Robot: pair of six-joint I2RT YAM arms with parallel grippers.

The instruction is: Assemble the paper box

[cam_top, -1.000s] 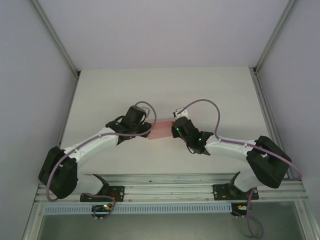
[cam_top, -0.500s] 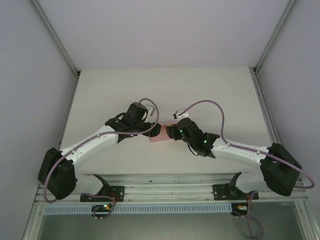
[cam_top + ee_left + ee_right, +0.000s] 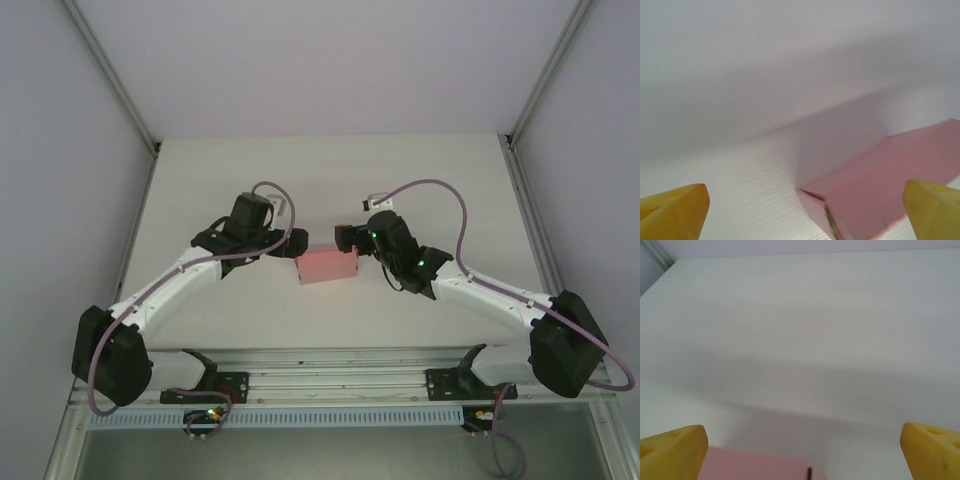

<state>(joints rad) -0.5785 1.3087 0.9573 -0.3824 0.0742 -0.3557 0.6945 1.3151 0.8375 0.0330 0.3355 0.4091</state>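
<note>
The paper box (image 3: 327, 266) is a small closed pale pink rectangular box lying on the white table (image 3: 330, 180) between the two arms. My left gripper (image 3: 291, 243) hovers just beyond the box's left end, apart from it. My right gripper (image 3: 347, 237) hovers above its right end, also apart. In the left wrist view the box (image 3: 885, 185) lies low and to the right, and the yellow fingertips (image 3: 672, 212) stand wide apart, open and holding nothing. In the right wrist view the box's top edge (image 3: 755, 465) shows at the bottom, with the fingertips (image 3: 932, 450) spread wide, open and holding nothing.
Grey enclosure walls (image 3: 60, 150) rise at the left, right and back of the table. An aluminium rail (image 3: 340, 385) carrying the arm bases runs along the near edge. Bare table stretches beyond the box toward the back wall.
Both grippers have drawn back from the box, the left one leftward and the right one rightward and away. The box, earlier half covered between them, now lies free and mostly visible.
</note>
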